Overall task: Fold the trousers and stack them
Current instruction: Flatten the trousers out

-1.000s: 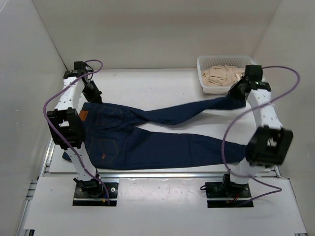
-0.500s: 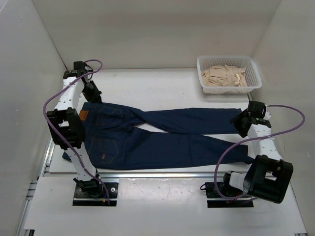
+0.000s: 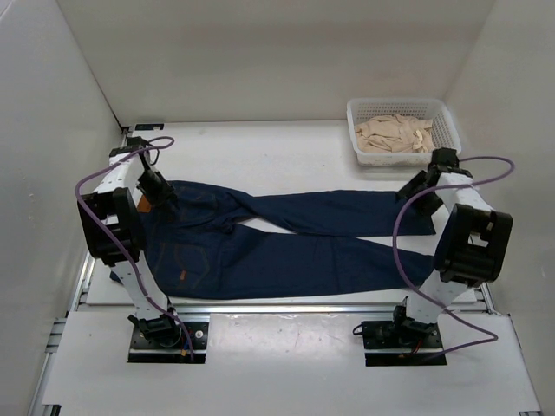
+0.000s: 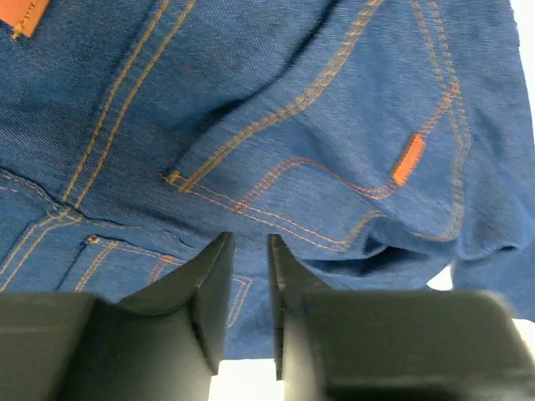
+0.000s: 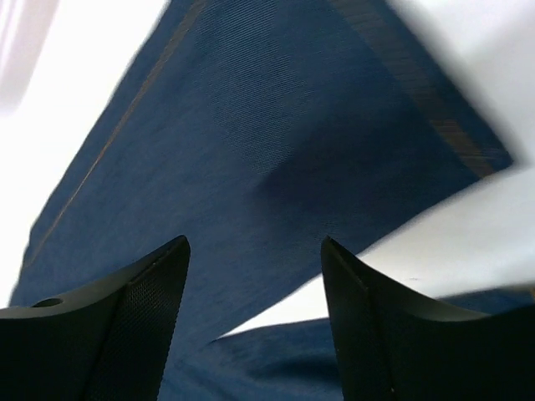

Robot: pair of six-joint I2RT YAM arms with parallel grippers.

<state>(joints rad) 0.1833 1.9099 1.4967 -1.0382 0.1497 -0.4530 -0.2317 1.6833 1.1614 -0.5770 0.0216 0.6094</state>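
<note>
The dark blue trousers (image 3: 286, 251) lie flat across the table, waist at the left and both legs running right. My left gripper (image 3: 159, 192) hovers over the waist end. In the left wrist view the left gripper (image 4: 249, 251) stands open by a narrow gap with nothing in it, and a back pocket (image 4: 292, 167) and tan patch (image 4: 25, 15) lie beyond. My right gripper (image 3: 413, 192) is at the far leg's cuff. Seen from the right wrist, the right gripper (image 5: 255, 251) is wide open and empty above that leg (image 5: 276, 125).
A white mesh basket (image 3: 360, 130) holding beige cloth (image 3: 395, 134) stands at the back right, just behind the right arm. White walls close in the table on the left, back and right. Bare table (image 3: 286, 156) lies behind the trousers.
The right gripper brought the raised far leg down, let it go and opened; that leg now lies straight. The left gripper moved nearer, over the waist, and opened slightly.
</note>
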